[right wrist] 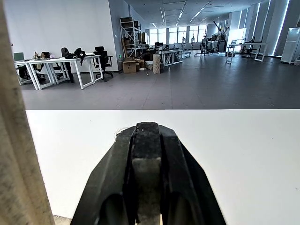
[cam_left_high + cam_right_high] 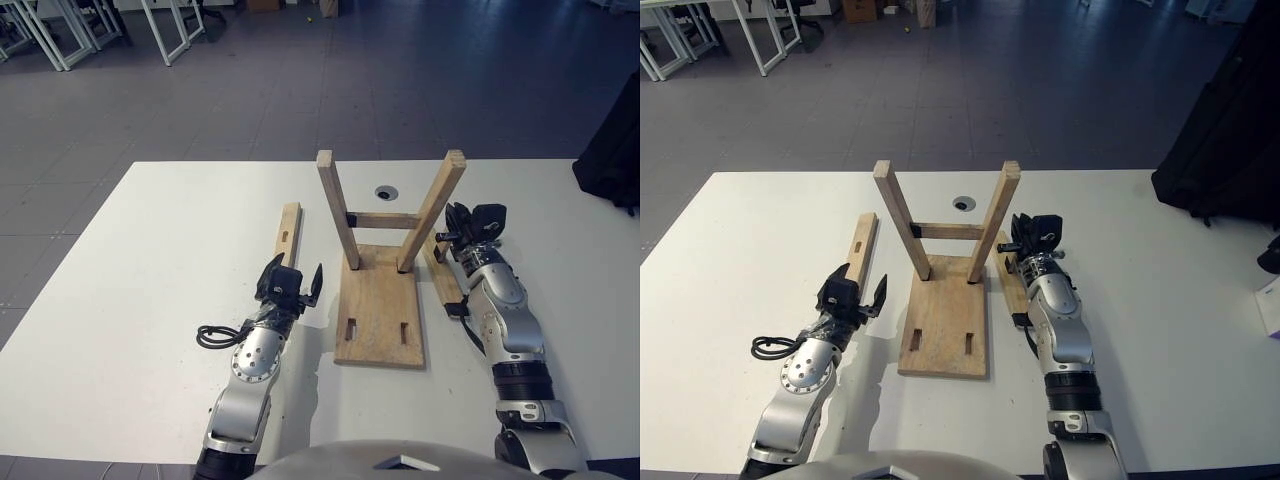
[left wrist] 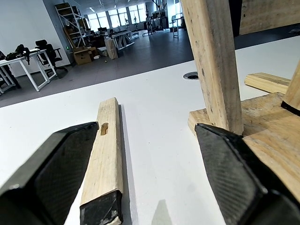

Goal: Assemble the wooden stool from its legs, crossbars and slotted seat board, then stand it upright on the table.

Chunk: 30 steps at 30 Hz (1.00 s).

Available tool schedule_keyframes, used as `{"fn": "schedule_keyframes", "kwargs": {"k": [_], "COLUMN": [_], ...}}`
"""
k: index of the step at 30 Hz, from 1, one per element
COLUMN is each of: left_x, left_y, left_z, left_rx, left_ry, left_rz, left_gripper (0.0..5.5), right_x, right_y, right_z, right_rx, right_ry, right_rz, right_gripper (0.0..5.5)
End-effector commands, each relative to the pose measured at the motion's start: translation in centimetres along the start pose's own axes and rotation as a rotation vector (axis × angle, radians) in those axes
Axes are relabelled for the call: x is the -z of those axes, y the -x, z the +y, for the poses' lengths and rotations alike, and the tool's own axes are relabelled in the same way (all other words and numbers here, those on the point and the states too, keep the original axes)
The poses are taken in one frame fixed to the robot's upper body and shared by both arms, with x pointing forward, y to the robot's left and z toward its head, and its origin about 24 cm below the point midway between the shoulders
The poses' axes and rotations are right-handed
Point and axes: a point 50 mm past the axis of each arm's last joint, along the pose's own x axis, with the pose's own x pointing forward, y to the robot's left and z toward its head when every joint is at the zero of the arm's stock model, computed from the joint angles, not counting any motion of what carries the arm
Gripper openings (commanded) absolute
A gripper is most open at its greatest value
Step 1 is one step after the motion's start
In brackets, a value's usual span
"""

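The slotted seat board (image 2: 380,318) lies flat on the white table (image 2: 150,260). Two legs (image 2: 338,208) stand up from its far end, joined by a crossbar (image 2: 385,220). A loose leg (image 2: 288,234) lies to the left of the board. My left gripper (image 2: 296,276) is open just behind that leg's near end, and the slotted leg (image 3: 104,154) shows between its fingers (image 3: 56,173). Another loose leg (image 2: 441,272) lies along the board's right side. My right gripper (image 2: 472,222) holds a crossbar that stands up from its far end, beside the right standing leg (image 1: 18,140).
A black cable (image 2: 214,337) loops above the table left of my left forearm. A round cable hole (image 2: 387,191) sits in the table behind the stool. A black bag (image 2: 612,150) stands at the far right edge. Open floor and desks lie beyond.
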Motion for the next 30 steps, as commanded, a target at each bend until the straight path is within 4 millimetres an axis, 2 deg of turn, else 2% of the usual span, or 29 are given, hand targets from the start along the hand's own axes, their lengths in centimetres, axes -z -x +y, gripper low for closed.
{"fn": "schedule_keyframes", "kwargs": {"k": [1,5,9,12,15,18,24,28,30], "left_x": [0.1,0.1,0.2,0.1,0.1,0.1,0.2,0.2,0.2], "left_y": [-0.1,-0.1,-0.1,-0.1,-0.1,-0.1,-0.1,-0.1,0.0], "left_z": [0.0,0.2,0.3,0.2,0.2,0.2,0.1,0.0,-0.1], "left_rx": [0.006,0.006,0.003,0.007,0.01,0.009,0.005,0.004,-0.002], "left_ry": [-0.006,-0.009,-0.008,-0.011,-0.011,-0.012,-0.007,-0.006,-0.004], "left_rz": [0.018,0.017,0.019,0.018,0.017,0.018,0.018,0.019,0.019], "left_gripper": [3.81,3.81,3.81,3.81,3.81,3.81,3.81,3.81,3.81], "right_x": [4.5,2.1,1.3,1.3,0.5,-0.5,-4.7,-8.4,-9.8], "right_y": [2.5,2.3,2.6,2.8,2.3,1.8,0.3,-0.8,-1.4], "right_z": [-2.6,-3.5,-3.4,-3.2,-2.9,-2.9,-2.8,-2.3,-2.3], "right_rx": [0.144,0.186,0.178,0.168,0.154,0.152,0.145,0.132,0.133], "right_ry": [-0.005,0.011,0.012,-0.001,0.005,0.011,0.024,0.018,0.001], "right_rz": [0.272,0.185,0.169,0.177,0.165,0.145,0.049,-0.032,-0.051], "right_gripper": [0.41,0.41,0.41,1.05,1.76,1.82,1.82,1.82,1.39]}}
